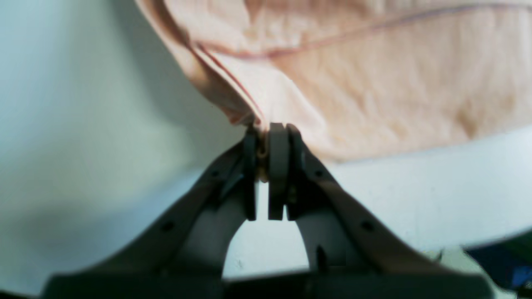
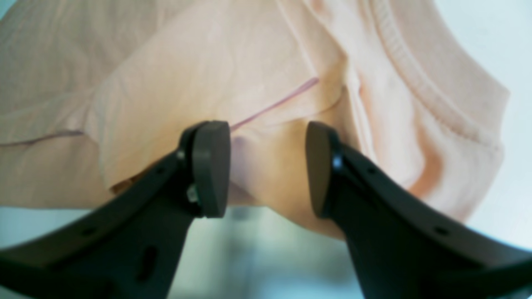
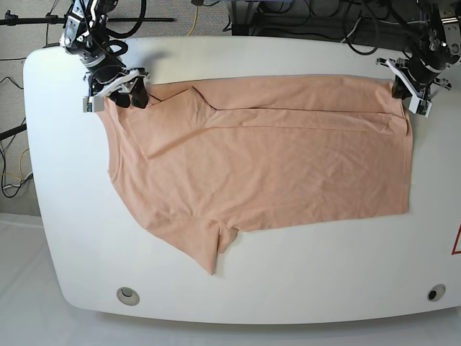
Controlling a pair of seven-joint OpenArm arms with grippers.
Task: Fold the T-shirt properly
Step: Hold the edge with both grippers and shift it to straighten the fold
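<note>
The peach T-shirt (image 3: pixel 274 166) lies spread on the white table (image 3: pixel 288 288), its far long edge folded over toward the middle. One sleeve (image 3: pixel 205 249) points to the front. My left gripper (image 1: pixel 266 137) is shut on a bunched hem corner of the shirt (image 1: pixel 395 91); in the base view it (image 3: pixel 400 91) is at the shirt's far right corner. My right gripper (image 2: pixel 268 166) is open, its fingers over the fabric (image 2: pixel 208 74) near the ribbed collar (image 2: pixel 415 79). In the base view it (image 3: pixel 128 95) is at the shirt's far left corner.
Two round holes (image 3: pixel 127 295) (image 3: pixel 436 292) sit near the table's front edge. Cables and stands crowd the space behind the table's far edge (image 3: pixel 288 18). A red mark (image 3: pixel 456 241) shows at the right edge.
</note>
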